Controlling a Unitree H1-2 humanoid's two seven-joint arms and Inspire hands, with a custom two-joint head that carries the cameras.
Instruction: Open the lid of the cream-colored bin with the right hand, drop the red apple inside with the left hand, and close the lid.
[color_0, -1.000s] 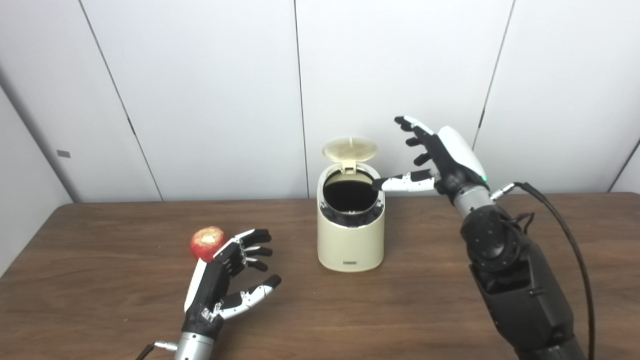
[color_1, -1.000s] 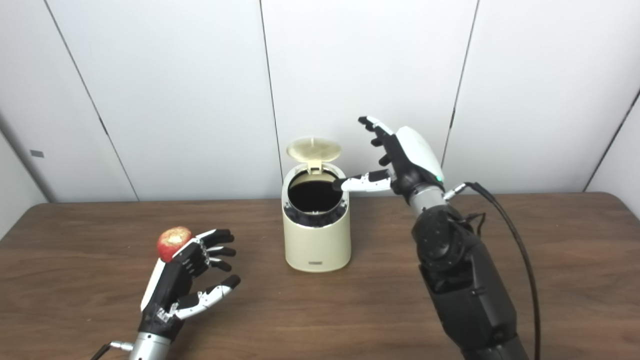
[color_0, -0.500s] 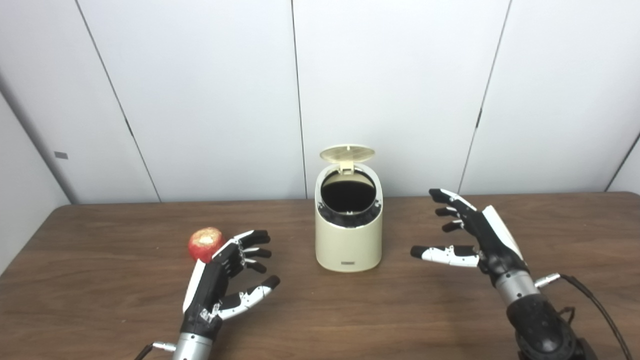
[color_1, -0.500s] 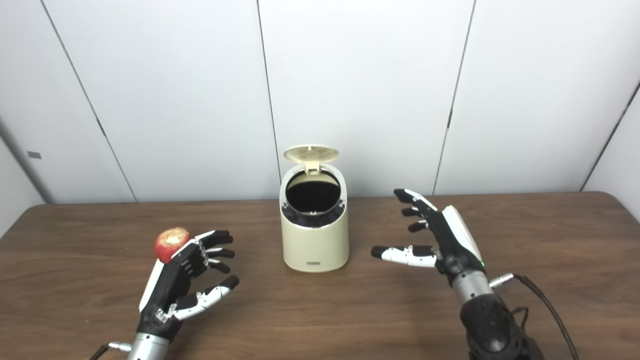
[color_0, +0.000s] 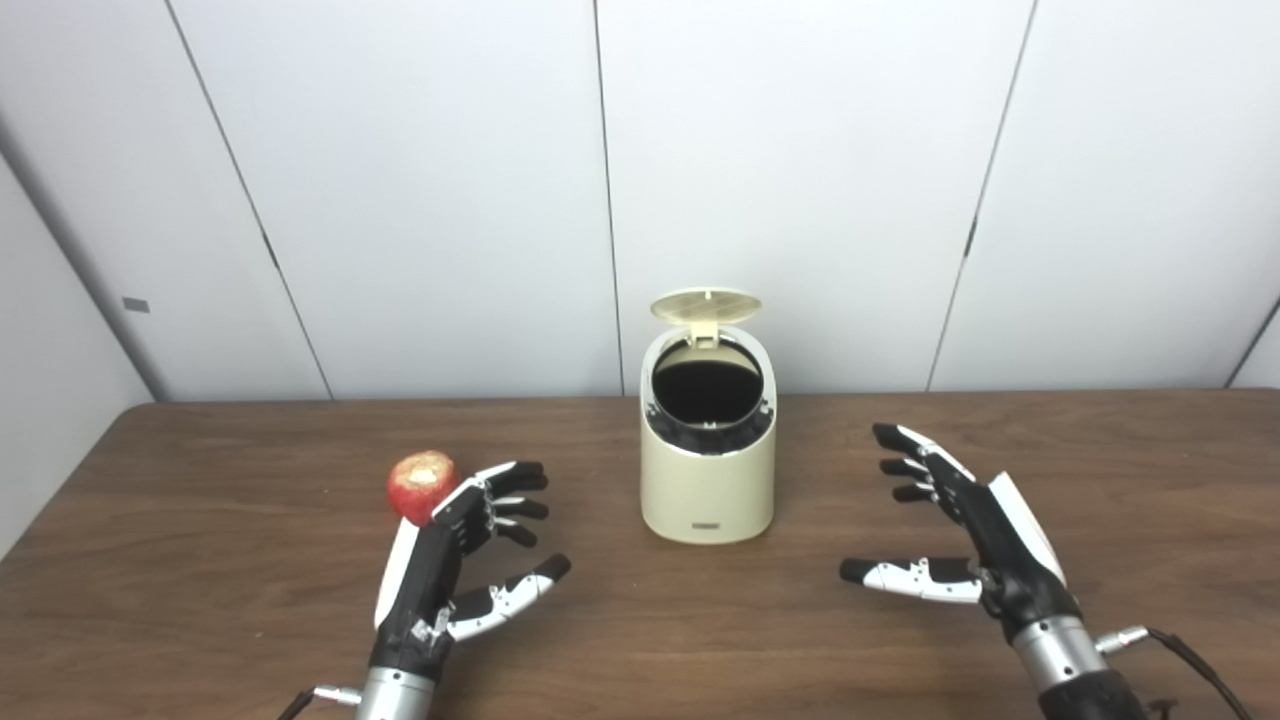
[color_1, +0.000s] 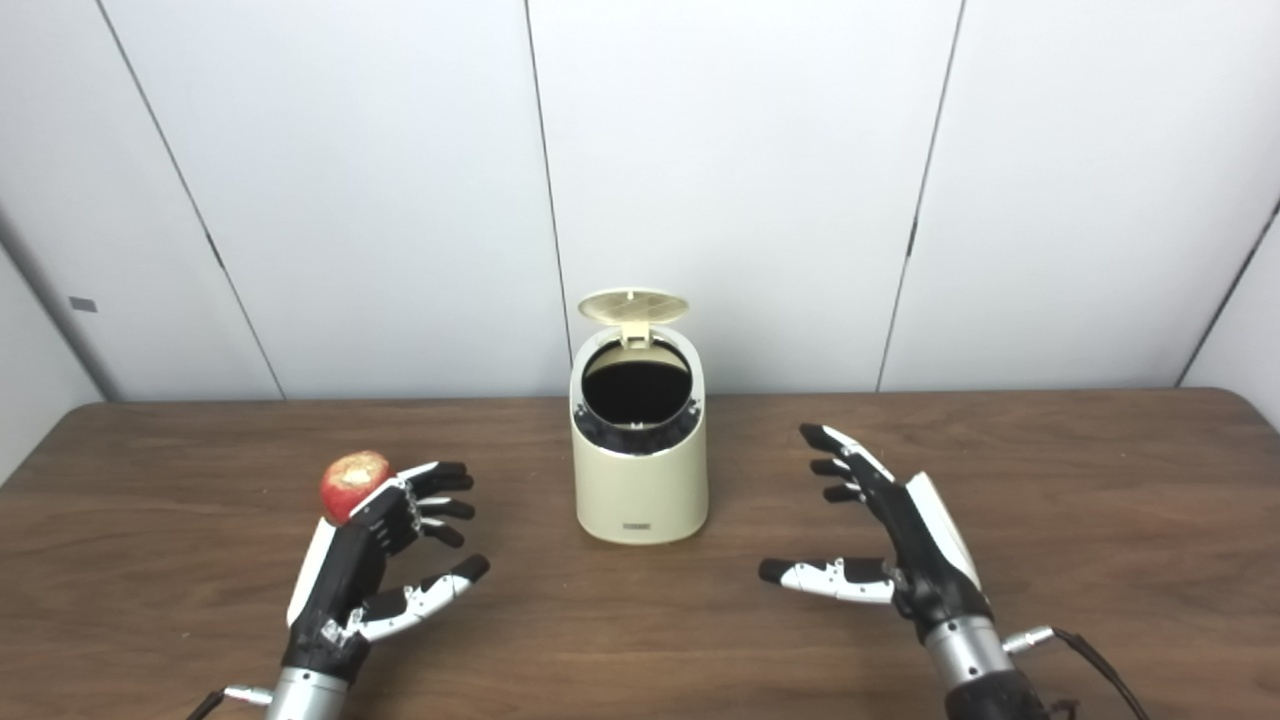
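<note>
Two hands wait over the brown wooden table (color_0: 200, 560), both with fingers spread and holding nothing. Between them, toward the back edge, stands the cream-colored bin (color_0: 708, 480), a rounded cylinder with its round lid (color_0: 705, 305) tipped up on the rear hinge and a dark opening whose inside cannot be made out. A red apple (color_0: 421, 485) with a pale patch on top sits on the table, partly hidden behind the left hand (color_0: 450, 560). The right hand (color_0: 965, 545) is well apart from the bin, its arm cut off by the bottom edge.
</note>
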